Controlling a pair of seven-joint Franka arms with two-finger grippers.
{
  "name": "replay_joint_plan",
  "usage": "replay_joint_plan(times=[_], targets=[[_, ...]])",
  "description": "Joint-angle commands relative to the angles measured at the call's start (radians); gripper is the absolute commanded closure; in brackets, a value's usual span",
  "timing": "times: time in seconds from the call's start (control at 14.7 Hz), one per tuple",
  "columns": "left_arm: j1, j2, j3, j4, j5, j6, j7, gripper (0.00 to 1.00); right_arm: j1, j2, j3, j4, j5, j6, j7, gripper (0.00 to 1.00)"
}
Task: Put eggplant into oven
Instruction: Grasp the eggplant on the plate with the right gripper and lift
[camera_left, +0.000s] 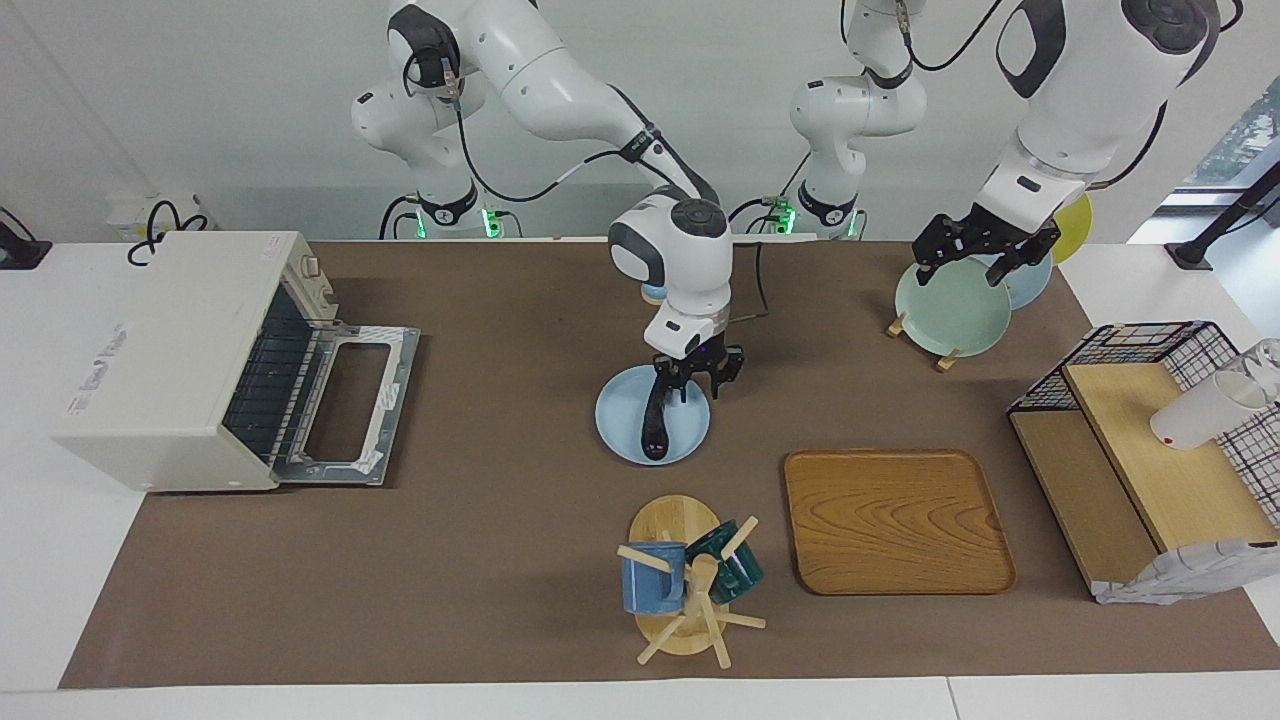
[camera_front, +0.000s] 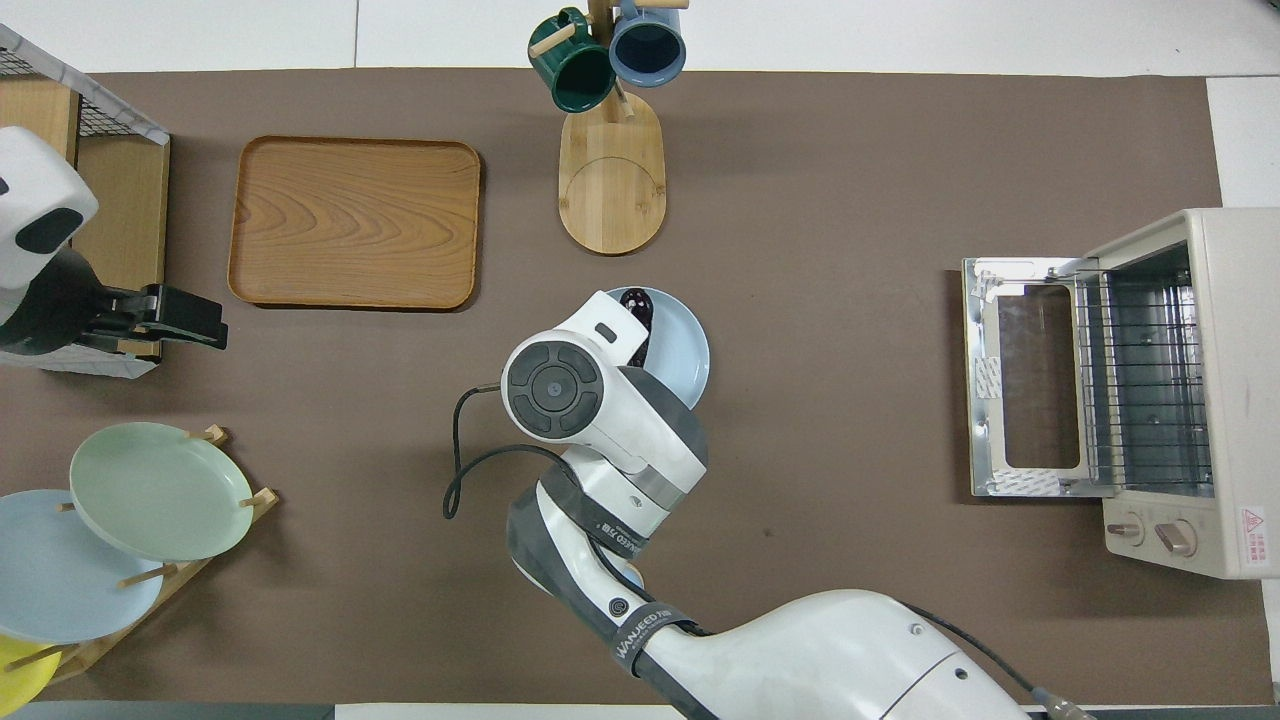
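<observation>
The dark purple eggplant (camera_left: 655, 425) lies on a light blue plate (camera_left: 620, 420) in the middle of the table; its tip also shows in the overhead view (camera_front: 640, 308). My right gripper (camera_left: 690, 385) is over the plate, open beside the eggplant's end nearer to the robots. The off-white oven (camera_left: 170, 360) stands at the right arm's end of the table, its door (camera_left: 350, 400) folded down open and the wire rack (camera_front: 1140, 390) showing. My left gripper (camera_left: 970, 262) is open and empty over the plate rack.
A plate rack with a green plate (camera_left: 950, 310) stands near the left arm's base. A wooden tray (camera_left: 895, 520) and a mug tree (camera_left: 690, 580) with two mugs lie farther from the robots than the blue plate. A wire-and-wood shelf (camera_left: 1140, 440) stands at the left arm's end.
</observation>
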Motion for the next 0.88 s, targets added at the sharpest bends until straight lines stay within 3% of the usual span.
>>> replay_joint_plan(times=[0.0, 0.54, 0.75, 0.81], targets=[[0.001, 0.016, -0.005, 0.023, 0.024, -0.029, 0.012, 0.0, -0.005, -0.037, 0.006, -0.053, -0.016, 0.027, -0.001, 0.53], [0.008, 0.012, -0.007, 0.017, 0.024, -0.026, 0.008, 0.0, -0.005, -0.046, 0.006, -0.122, -0.016, 0.118, 0.002, 0.66], [0.011, 0.01, -0.007, 0.015, 0.024, -0.025, 0.01, 0.0, -0.003, -0.046, 0.006, -0.112, -0.017, 0.103, -0.001, 0.99], [0.013, 0.01, -0.007, 0.015, 0.024, -0.025, 0.01, 0.0, -0.002, -0.046, 0.006, -0.101, -0.019, 0.095, 0.0, 1.0]])
